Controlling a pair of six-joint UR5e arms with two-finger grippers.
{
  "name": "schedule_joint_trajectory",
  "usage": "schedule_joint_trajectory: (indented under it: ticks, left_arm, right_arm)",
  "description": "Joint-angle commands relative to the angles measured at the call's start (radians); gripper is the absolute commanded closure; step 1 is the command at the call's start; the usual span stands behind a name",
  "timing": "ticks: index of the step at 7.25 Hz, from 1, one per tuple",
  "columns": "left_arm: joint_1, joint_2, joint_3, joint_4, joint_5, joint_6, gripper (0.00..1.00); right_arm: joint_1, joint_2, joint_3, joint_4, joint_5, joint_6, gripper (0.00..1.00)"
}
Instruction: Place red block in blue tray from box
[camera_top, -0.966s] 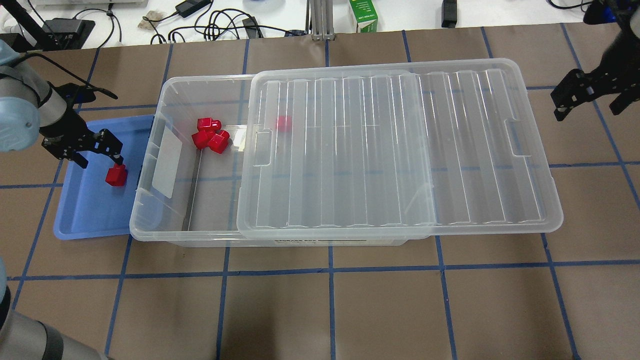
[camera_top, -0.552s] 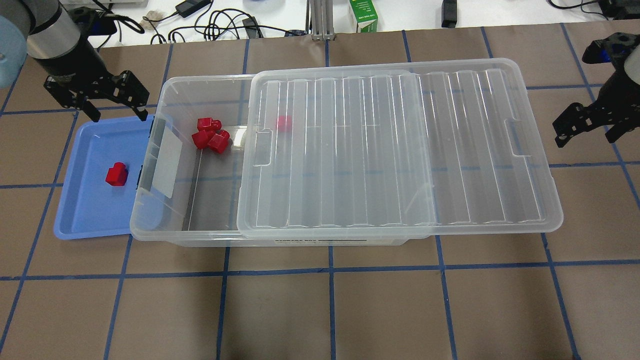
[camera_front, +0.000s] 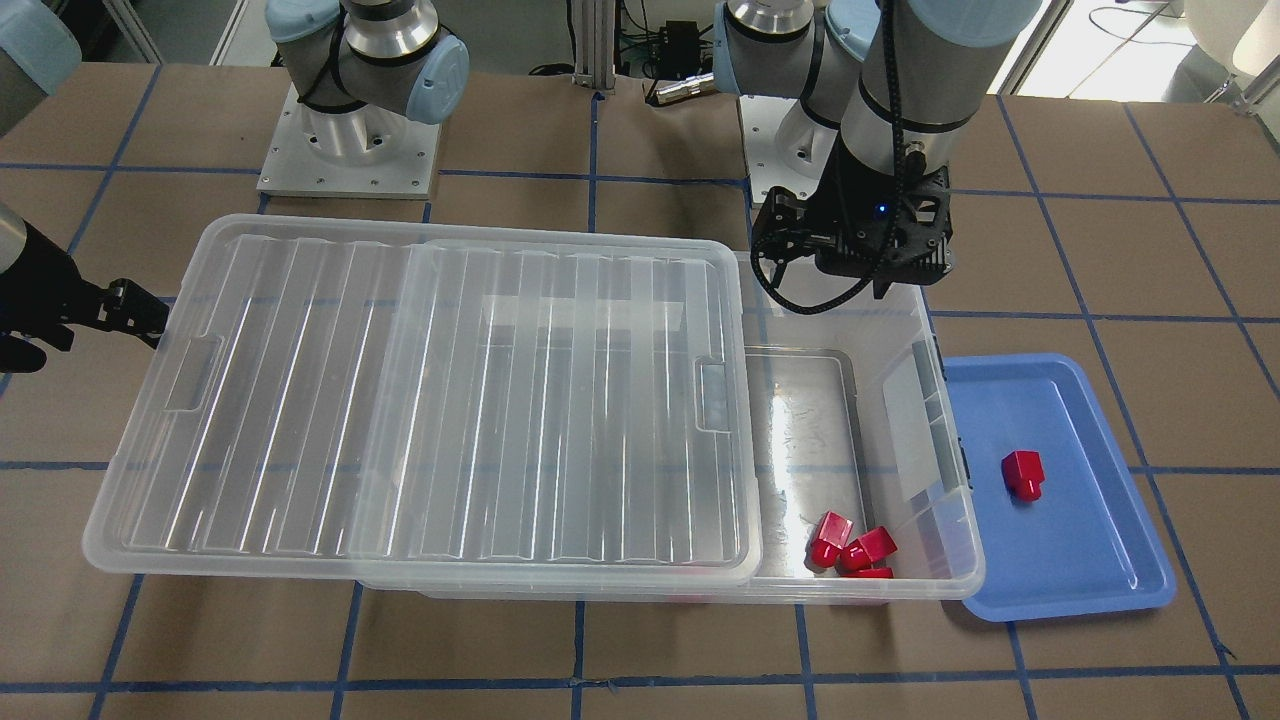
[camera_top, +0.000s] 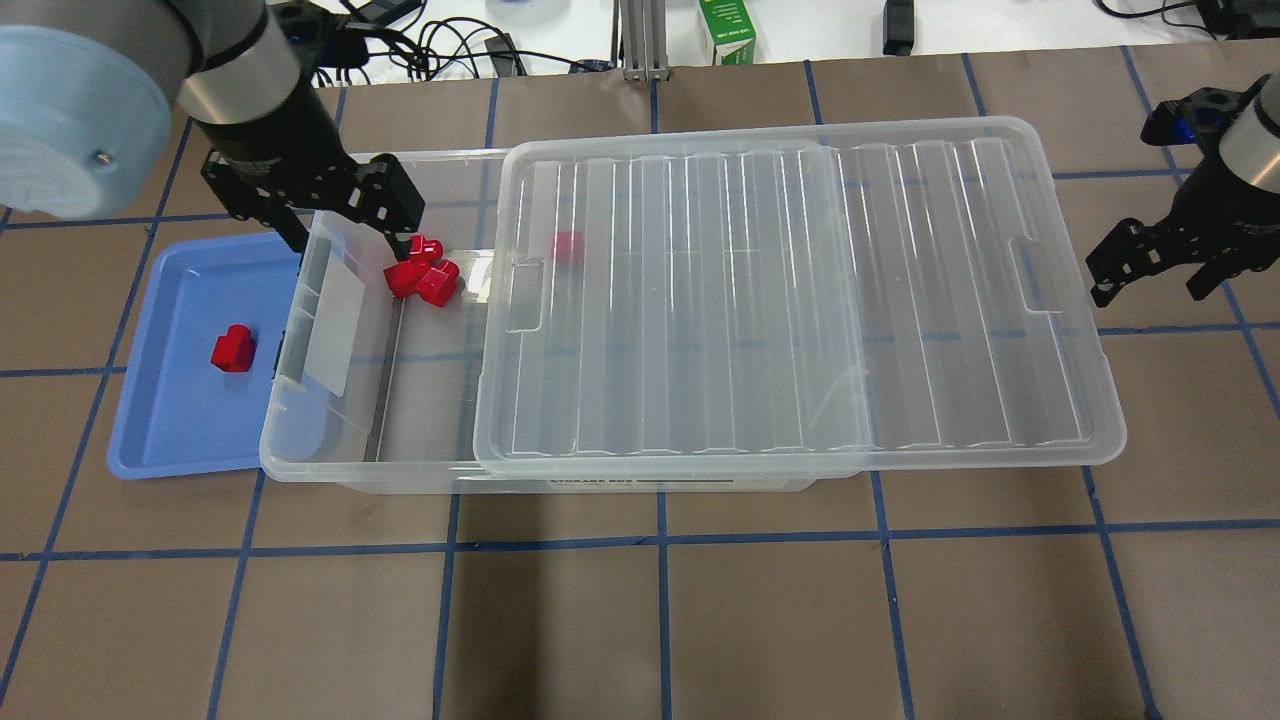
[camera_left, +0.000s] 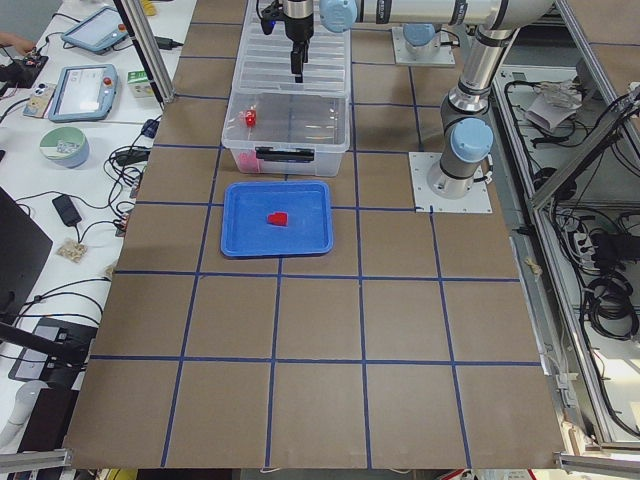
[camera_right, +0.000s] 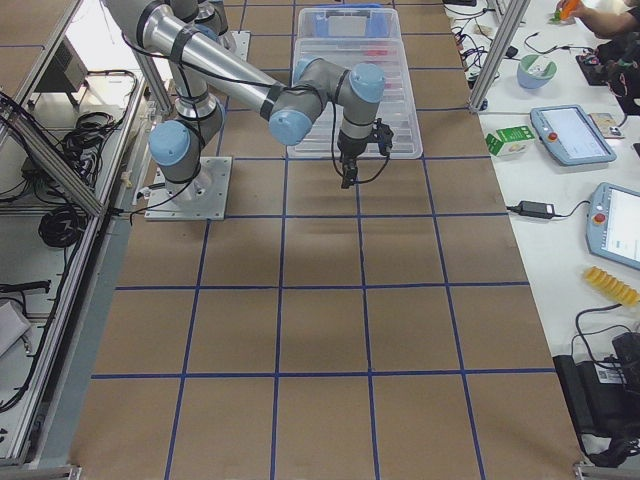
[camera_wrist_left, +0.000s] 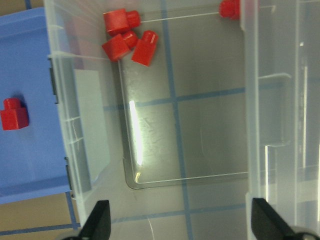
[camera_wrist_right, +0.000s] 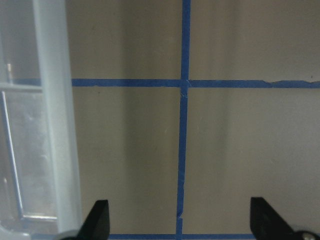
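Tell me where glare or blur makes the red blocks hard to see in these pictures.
Left wrist view: a bright glare streak lies on the box floor, yet the three clustered red blocks are sharp. Overhead view: the lone block under the lid looks pale and hazy through the ribbed plastic. Left side view: blocks too small for detail.

This is a robotics lab. The counter (camera_top: 660, 620) is covered in brown sheeting marked into squares by blue tape (camera_top: 760, 538), and two industrial robot arms (camera_right: 250, 85) are bolted down on metal base plates (camera_front: 400, 178) along its robot-side edge. Beyond the opposite edge runs a white bench with teach pendants (camera_right: 572, 133), a power adapter (camera_right: 535, 209) and loose cables (camera_top: 430, 45). An aluminium framing post (camera_top: 640, 45) stands at that edge, and cable bundles (camera_left: 605, 290) hang past the robot-side edge.
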Motion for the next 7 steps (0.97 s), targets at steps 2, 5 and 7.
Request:
schedule_joint_trajectory:
  ticks: [2,5,7]
  left_arm:
    - [0.111,0.057,-0.018,0.016,-0.008,0.019,0.00]
    - [0.119,0.087,-0.023,0.013,0.004,0.019,0.00]
    - [0.119,0.086,-0.024,0.013,0.000,0.020,0.00]
  right_arm:
    - [0.045,0.006,0.006,0.000,0.096,0.076,0.00]
    - [0.226,0.006,0.004,-0.042,0.103,0.261,0.00]
    - [0.335,0.012,0.004,-0.095,0.103,0.355,0.00]
